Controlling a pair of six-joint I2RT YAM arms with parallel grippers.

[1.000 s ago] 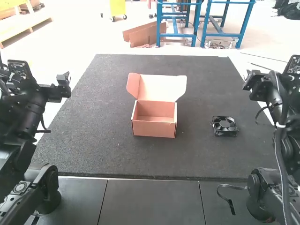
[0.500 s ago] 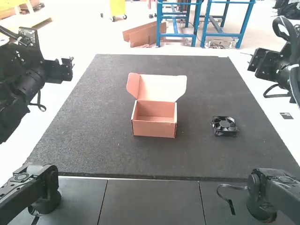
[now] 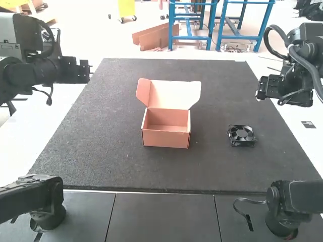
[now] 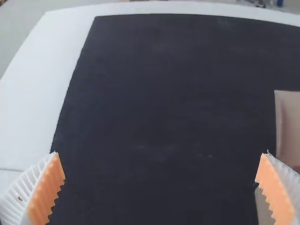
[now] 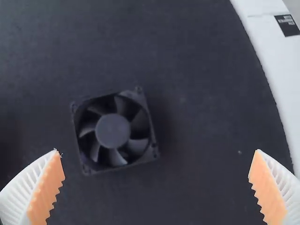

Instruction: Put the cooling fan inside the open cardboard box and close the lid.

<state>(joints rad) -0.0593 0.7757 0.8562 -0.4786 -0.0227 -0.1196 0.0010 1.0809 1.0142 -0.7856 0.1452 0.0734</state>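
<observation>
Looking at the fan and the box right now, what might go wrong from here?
The cooling fan lies flat and sits well below the open fingers of the right gripper, so lowering and closing off-centre may twist it or slip off. The cardboard box stands unheld, with the left gripper away near the mat edge; pushing the lid could slide it.

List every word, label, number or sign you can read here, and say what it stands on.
Black label on the white table beside the mat: print too small to read.
Cooling fan hub: no text visible.
Cardboard box: no print visible.
</observation>
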